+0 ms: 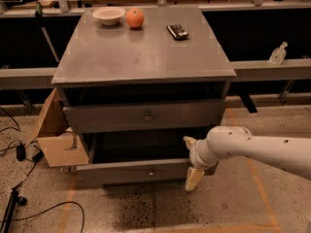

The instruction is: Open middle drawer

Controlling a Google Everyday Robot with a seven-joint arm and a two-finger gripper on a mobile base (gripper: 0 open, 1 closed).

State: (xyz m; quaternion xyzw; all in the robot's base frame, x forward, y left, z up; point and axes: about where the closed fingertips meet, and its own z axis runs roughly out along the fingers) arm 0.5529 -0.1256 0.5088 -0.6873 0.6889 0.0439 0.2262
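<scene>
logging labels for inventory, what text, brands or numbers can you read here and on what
No readable text anywhere.
Dark packet on the cabinet top: print too blurred to read.
Clear bottle on the right ledge: label unreadable.
Claw, at the right end of the pulled-out middle drawer: no markings visible.

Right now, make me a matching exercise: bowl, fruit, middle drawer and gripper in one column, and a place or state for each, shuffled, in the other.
Things:
1. bowl
2. fruit
3. middle drawer
4. gripper

Places and states:
A. pulled out, dark inside showing
B. at the middle drawer's right end
C. white, back left of the cabinet top
D. orange, just right of the bowl

Pairs: 1-C, 2-D, 3-A, 4-B
</scene>
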